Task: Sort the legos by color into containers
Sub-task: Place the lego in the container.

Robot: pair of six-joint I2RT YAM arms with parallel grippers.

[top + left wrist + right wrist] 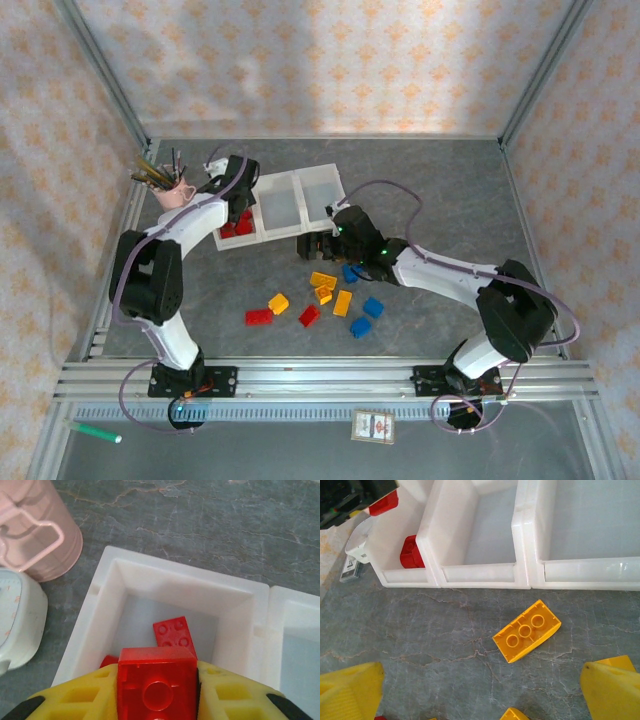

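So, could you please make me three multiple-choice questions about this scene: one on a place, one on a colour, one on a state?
1. Where does the pink cup stand?
A) left of the bins
B) right of the bins
C) inside the middle bin

2. What colour is the brick in the left pincer?
A) blue
B) red
C) yellow

3. How is the right pincer?
A) shut on a blue brick
B) shut on a pen
C) open above the table

Answers:
1 A, the top view shows the cup beside the left end of the row.
2 B, the left wrist view shows a red brick clamped between the fingers.
3 C, its fingers stand wide apart, with a yellow brick lying on the table ahead of them.
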